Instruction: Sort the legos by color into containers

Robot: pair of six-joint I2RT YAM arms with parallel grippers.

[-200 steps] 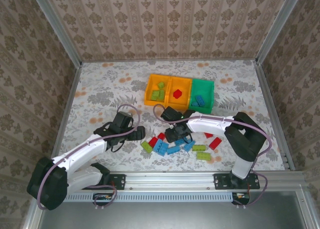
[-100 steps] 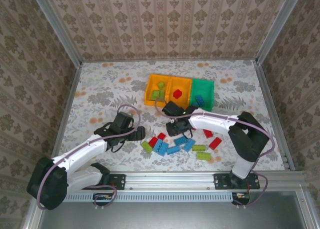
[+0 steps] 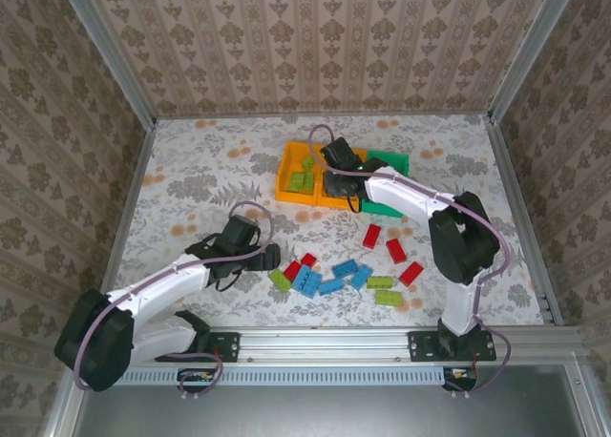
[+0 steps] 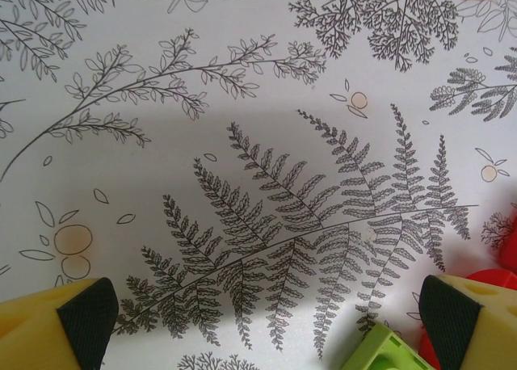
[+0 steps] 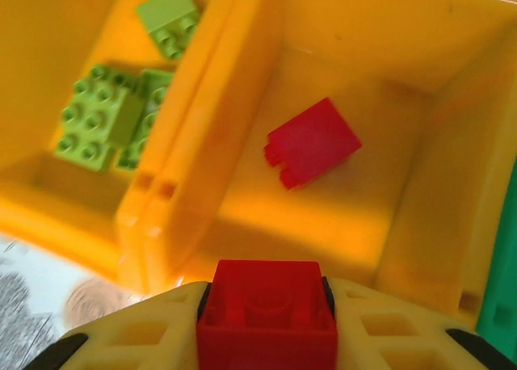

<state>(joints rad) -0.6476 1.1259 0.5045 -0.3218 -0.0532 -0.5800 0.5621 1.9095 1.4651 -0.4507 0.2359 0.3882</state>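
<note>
Small red studded plastic brick (image 5: 266, 301) is clamped in the right pincer (image 5: 266, 338), hanging over the middle orange-yellow plastic bin (image 5: 404, 208), where one other red brick (image 5: 311, 142) lies. Left orange-yellow bin (image 5: 48, 31) holds three lime green bricks (image 5: 101, 115). I judge it under half done: roughly a dozen loose bricks (image 3: 331, 286) on the flowered desk (image 3: 210, 170). Left pincer (image 4: 266, 321) wide apart, holding nothing. Green plastic bin (image 3: 393, 157) mostly covered by my right arm; I can't read its contents.
</note>
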